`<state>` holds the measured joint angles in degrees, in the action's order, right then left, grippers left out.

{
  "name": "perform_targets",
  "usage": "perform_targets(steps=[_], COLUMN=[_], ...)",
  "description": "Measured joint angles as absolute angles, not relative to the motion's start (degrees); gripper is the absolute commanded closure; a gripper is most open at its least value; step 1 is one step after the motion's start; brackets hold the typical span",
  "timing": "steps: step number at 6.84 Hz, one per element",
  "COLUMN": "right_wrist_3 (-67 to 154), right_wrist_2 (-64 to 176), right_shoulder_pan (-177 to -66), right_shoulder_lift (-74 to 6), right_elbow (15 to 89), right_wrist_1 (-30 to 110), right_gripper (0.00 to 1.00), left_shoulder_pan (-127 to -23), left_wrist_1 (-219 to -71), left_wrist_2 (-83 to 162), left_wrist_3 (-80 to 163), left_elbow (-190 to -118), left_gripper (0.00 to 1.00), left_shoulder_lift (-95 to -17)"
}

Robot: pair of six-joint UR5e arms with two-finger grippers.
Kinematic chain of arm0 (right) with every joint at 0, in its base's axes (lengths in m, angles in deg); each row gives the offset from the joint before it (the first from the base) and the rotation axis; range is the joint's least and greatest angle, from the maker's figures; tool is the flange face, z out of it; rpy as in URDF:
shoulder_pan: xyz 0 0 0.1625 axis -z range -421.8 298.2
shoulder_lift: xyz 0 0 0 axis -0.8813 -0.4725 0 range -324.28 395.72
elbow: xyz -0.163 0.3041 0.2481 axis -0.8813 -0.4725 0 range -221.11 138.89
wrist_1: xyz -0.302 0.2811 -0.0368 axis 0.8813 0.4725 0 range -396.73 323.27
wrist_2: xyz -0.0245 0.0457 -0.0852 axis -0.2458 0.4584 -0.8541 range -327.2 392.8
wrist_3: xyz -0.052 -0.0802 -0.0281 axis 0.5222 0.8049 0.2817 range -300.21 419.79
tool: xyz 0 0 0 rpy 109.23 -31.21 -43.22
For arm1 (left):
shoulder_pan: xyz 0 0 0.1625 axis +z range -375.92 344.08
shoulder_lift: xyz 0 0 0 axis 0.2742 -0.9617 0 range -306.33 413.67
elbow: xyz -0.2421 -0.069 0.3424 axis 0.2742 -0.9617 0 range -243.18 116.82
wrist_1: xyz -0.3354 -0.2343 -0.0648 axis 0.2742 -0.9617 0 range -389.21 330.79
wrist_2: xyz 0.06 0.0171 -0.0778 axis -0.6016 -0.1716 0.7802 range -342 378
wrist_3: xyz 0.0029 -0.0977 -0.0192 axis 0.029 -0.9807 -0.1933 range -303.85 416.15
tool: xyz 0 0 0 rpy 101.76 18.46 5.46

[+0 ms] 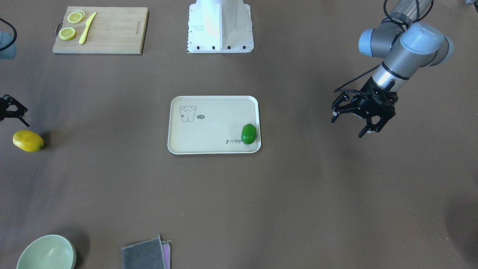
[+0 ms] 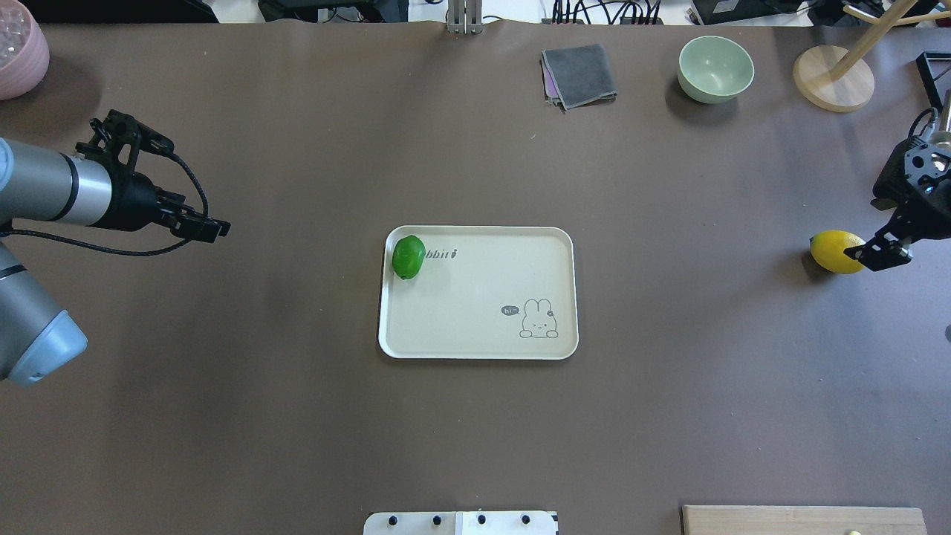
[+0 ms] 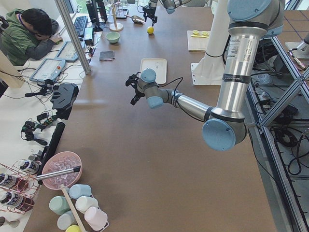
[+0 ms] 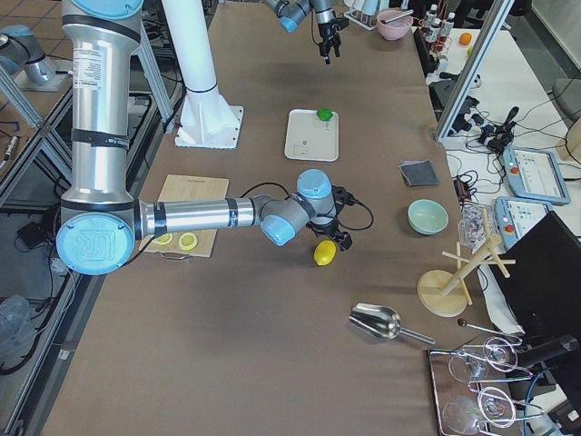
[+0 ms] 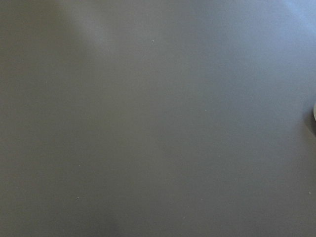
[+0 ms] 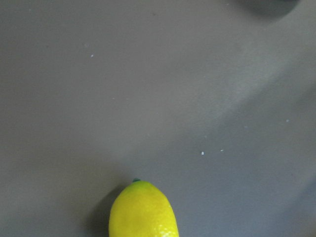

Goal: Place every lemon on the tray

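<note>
We read the left claw [image 1: 351,125] as wide and empty, well apart from the tray [image 1: 213,130]. The right claw [image 2: 883,254] hangs spread just beside the yellow lemon [image 2: 833,251] on the tabletop [image 2: 669,416]. The green lemon [image 1: 248,133] lies inside the tray, against its rim.

I see a dull brown surface [image 1: 298,194] throughout. The tray [image 1: 209,138] is cream-white, printed with a grey cartoon animal and grey script. The green lemon [image 1: 248,133] is glossy; the yellow lemon [image 1: 28,141] is bright, with a small green tip. My cutting board [image 1: 115,31] shows pale wood grain and carries yellow slices [image 1: 67,33] with paler centres and a light yellow knife [image 1: 87,28]. The bowl [image 1: 46,254] is pale green, the cloth [image 1: 143,256] grey over pink. The left claw [image 1: 350,127] is black.
</note>
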<state>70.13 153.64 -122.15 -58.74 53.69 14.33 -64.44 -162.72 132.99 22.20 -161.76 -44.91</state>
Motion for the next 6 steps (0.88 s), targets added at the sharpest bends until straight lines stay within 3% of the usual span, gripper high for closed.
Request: perform_targets(steps=[4,5,6], right_wrist_3=[70.9,70.9,70.9], right_wrist_2=[150.4,149.7,148.9], right_shoulder_pan=[-119.2,-118.7,-118.3], right_shoulder_lift=[-58.9,-58.2,-57.5], right_elbow=[52.1,51.0,49.7], right_wrist_1=[14.2,14.2,14.2], right_gripper=[0.01,0.24,0.81], left_shoulder_pan=[-64.5,-64.4,-64.4], left_wrist_1=[-162.7,-162.7,-162.7], left_wrist_2=[132.8,132.8,132.7], left_wrist_3=[22.2,22.1,22.1], left_elbow=[-161.8,-161.7,-161.7], left_gripper=[0.02,0.02,0.02], left_shoulder_lift=[-44.9,-44.9,-44.9])
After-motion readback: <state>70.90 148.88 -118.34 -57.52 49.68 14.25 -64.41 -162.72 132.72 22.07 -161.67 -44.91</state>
